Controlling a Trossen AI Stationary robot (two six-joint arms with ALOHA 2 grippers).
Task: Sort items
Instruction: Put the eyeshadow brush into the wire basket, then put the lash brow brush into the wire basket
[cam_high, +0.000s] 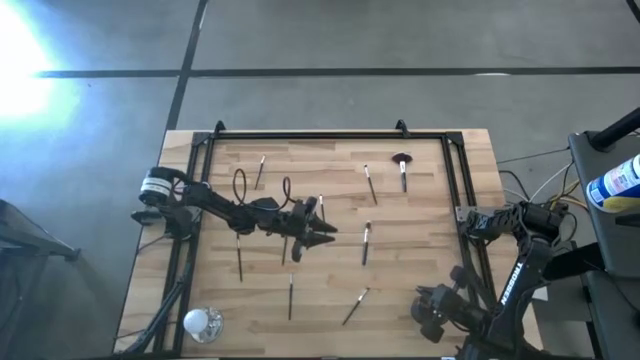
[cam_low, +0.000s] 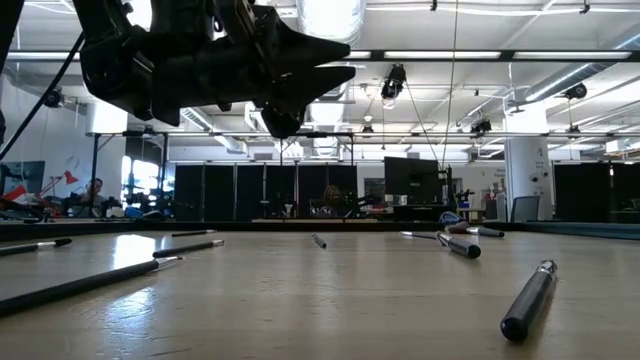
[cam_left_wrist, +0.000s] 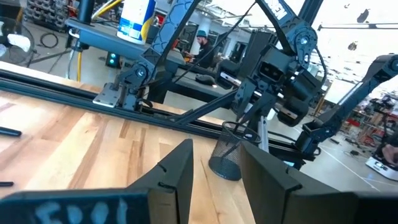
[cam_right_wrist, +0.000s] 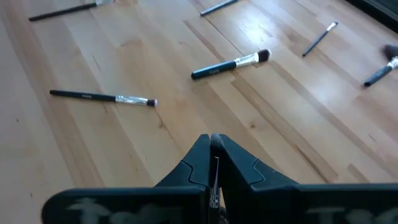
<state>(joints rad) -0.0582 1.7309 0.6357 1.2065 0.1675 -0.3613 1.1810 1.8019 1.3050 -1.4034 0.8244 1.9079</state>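
The left claw (cam_high: 322, 232) hangs above the middle of the pale wooden table (cam_high: 420, 250), its two dark fingers (cam_left_wrist: 180, 174) parted with nothing visible between them. In the low view its arm fills the upper left as a dark mass clear of the table, and the fingertips can be told apart there. Around it lie the slim dark-and-pale brush sticks (cam_high: 366, 243): one just beside it toward the right arm, one partly hidden under the arm itself, others beyond it near the far rail, among them a stick with a wide round dark head (cam_high: 402, 160). More sticks lie on the near side of the left claw.

The right claw (cam_high: 430, 312) sits at the table's near right corner, its fingers (cam_right_wrist: 199, 163) pressed together; a thin pale sliver shows in the seam between them, too slight to identify. Ahead of it in its wrist view lie a dark-handled brush with a pale tuft (cam_right_wrist: 231, 65) and a thin black stick with a silver ferrule (cam_right_wrist: 102, 98).

The left wrist view shows a dark mesh cup (cam_left_wrist: 227, 158) beside the right arm, partly hidden by the left fingers. A shiny silver cup (cam_high: 200, 322) stands at the near left corner, blurred by glare.
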